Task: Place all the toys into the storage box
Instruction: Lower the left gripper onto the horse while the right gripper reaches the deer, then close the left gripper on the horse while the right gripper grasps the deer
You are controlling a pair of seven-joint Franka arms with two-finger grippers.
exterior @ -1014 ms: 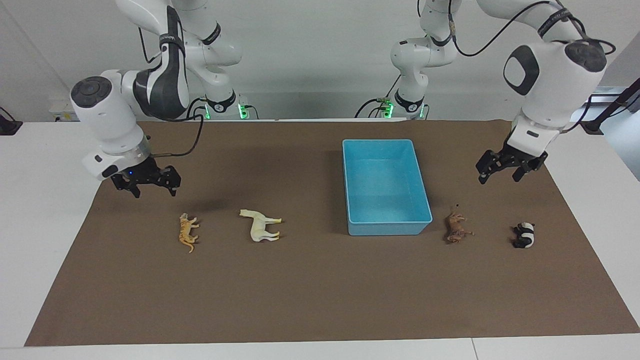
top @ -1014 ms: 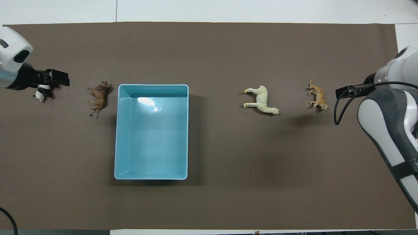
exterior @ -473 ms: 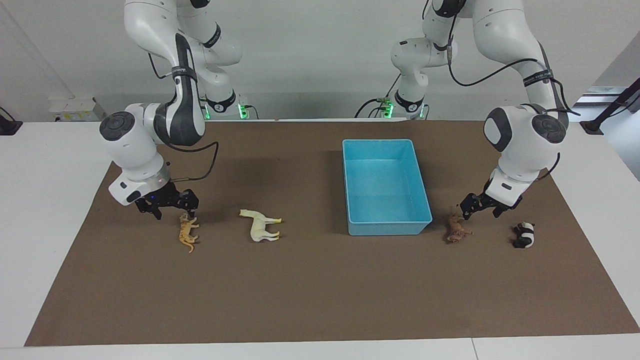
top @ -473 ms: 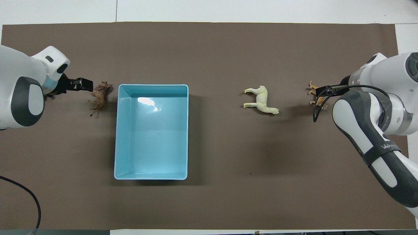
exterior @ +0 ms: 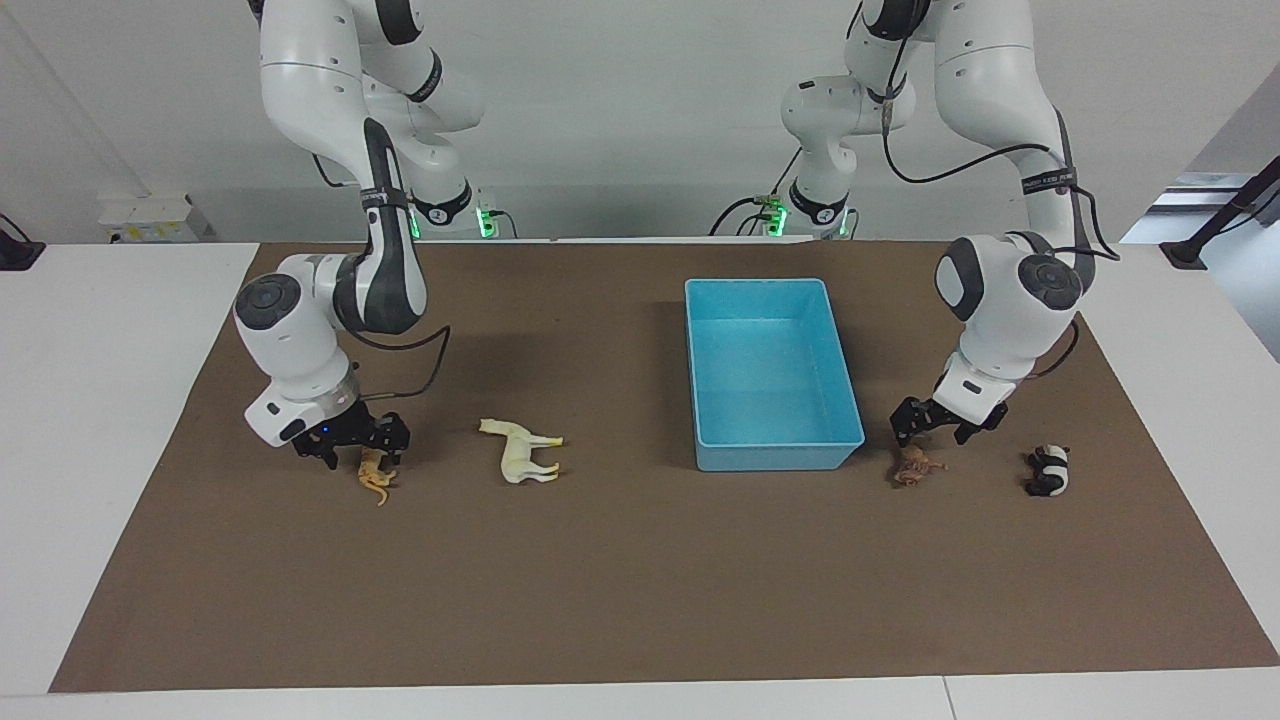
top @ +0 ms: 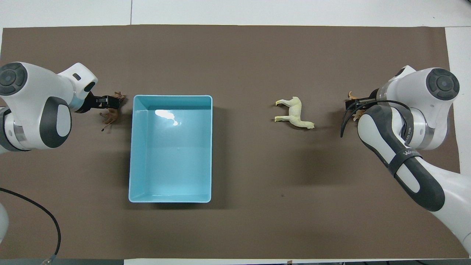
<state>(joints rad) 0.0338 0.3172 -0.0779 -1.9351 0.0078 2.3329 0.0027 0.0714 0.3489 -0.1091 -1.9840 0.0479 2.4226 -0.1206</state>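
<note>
The light blue storage box [exterior: 775, 458] stands empty on the brown mat; it also shows in the overhead view [top: 173, 162]. My left gripper [exterior: 935, 428] is open, low over the brown lion [exterior: 915, 468], beside the box toward the left arm's end. The panda [exterior: 1048, 470] lies further toward that end and is hidden in the overhead view. My right gripper [exterior: 362, 446] is open, its fingers down around the orange tiger [exterior: 376, 478]. The cream horse [exterior: 522, 452] lies between tiger and box. In the overhead view the left gripper [top: 108, 102] covers part of the lion [top: 109, 117].
The brown mat [exterior: 640, 580] covers most of the white table. All four figurines lie in a row level with the box's end farthest from the robots. In the overhead view the horse [top: 294, 114] lies on its side.
Both grippers have come down from the air: the left onto the lion, the right onto the tiger. The figurines and the box have not moved.
</note>
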